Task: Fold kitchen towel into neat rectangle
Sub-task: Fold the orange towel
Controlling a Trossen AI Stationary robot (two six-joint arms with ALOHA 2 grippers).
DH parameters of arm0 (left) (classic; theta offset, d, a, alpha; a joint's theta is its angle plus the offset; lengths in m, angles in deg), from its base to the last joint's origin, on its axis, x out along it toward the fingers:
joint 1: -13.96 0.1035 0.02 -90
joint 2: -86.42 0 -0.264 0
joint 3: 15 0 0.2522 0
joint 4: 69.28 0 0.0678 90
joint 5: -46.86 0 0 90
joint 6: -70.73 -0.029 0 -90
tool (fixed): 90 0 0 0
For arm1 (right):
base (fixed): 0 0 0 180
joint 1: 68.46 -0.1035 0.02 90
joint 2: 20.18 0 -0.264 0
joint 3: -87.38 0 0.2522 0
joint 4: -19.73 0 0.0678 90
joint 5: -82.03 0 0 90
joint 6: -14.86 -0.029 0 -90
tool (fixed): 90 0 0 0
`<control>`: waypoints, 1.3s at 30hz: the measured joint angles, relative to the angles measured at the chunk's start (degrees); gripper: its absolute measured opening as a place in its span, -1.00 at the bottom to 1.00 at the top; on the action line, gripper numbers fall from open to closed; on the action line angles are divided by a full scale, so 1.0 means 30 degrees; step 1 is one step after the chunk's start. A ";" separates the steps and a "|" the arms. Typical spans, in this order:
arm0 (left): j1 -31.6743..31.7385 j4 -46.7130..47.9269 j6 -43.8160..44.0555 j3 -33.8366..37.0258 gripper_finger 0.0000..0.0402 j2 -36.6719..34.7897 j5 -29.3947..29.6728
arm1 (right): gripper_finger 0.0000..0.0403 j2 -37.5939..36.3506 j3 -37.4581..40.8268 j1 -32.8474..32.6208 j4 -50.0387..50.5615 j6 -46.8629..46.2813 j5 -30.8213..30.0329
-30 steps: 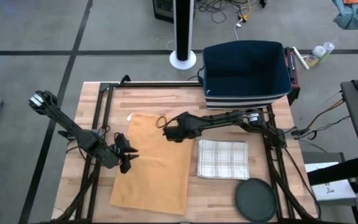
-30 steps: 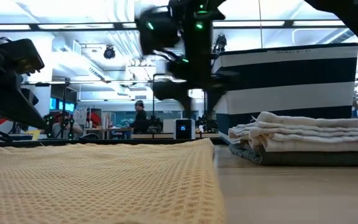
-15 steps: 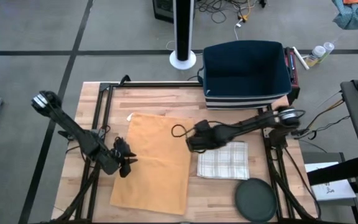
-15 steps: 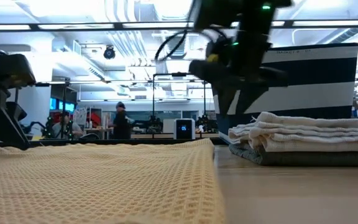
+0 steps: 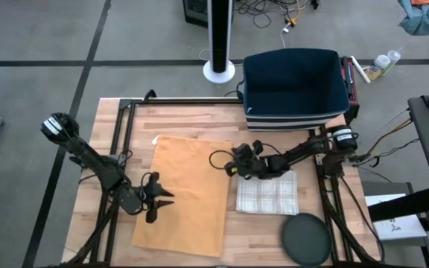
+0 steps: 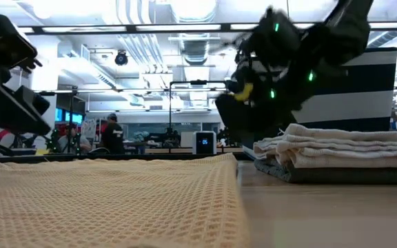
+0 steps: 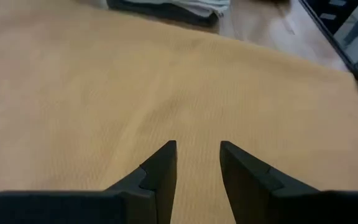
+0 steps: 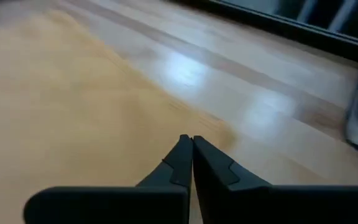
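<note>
With the yellow towel (image 5: 186, 192) spread flat on the table (image 5: 267, 225), the right gripper (image 5: 232, 168) has been withdrawn to its right edge and shut empty, while the left gripper (image 5: 162, 202) is held parted above the cloth, so no fold is yet begun.

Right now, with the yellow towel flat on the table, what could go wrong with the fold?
1. The right tool is shut with no cloth between its fingers, near the yellow towel's right edge, so a lift may come up empty.
2. The left tool is open over the left part of the cloth, a little in from the edge; it may bunch it.
3. The stack of folded towels lies close by and could be dragged.
</note>
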 joint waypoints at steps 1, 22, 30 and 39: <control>0.0000 -0.0144 -0.0325 -0.0042 -0.43 0.0098 0.0221 | -0.99 0.0085 0.0100 0.0285 0.0026 0.0202 0.0388; 0.1771 0.0067 -0.3966 0.0032 -0.43 0.0698 0.3472 | -1.00 -0.0507 -0.0102 0.1372 -0.0959 0.2496 0.3147; 0.2433 0.0001 -0.3149 0.0104 -0.43 0.2047 0.3458 | -1.00 0.0372 -0.0069 0.2361 0.0546 0.1134 0.2990; 0.2433 -0.0142 -0.1185 0.0104 -0.43 0.3724 0.3450 | -1.00 -0.0809 -0.0061 0.2101 -0.0396 0.1706 0.2751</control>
